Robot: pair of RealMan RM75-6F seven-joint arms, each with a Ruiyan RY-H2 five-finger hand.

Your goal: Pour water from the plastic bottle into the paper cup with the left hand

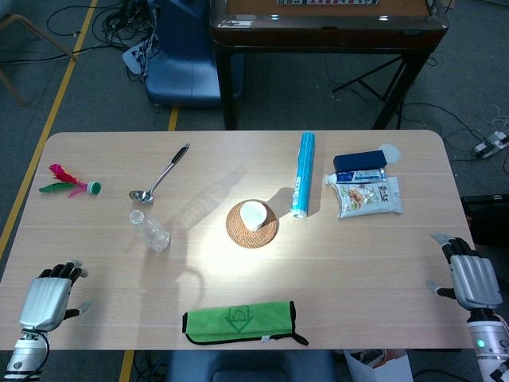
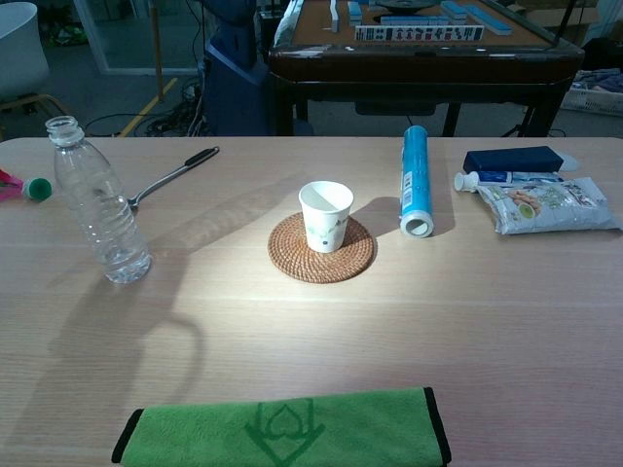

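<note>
My left hand (image 1: pixel 48 298) is down by the near left corner of the bench (image 1: pixel 382 255). It holds nothing. Its fingers look bent in a bit, but I cannot tell for sure if they are spread or closed. My right hand (image 1: pixel 472 278) is at the far right edge of the bench. It holds nothing too, and its fingers are apart.

The plastic bottle (image 2: pixel 99 202) stands up straight on the left part of the bench. It has no cap on. I can see a little water at the bottom of it. It is well apart from my left hand. The paper cup (image 2: pixel 325 216) stands on a round woven mat (image 2: pixel 321 251) in the middle. I cannot see if there is water in the cup.

So I cannot tell if the pour is done. If the cup is dry, all the work is left. I would have to reach for the bottle, grab it, lift it, bring it over the cup and tip it slowly.
</note>
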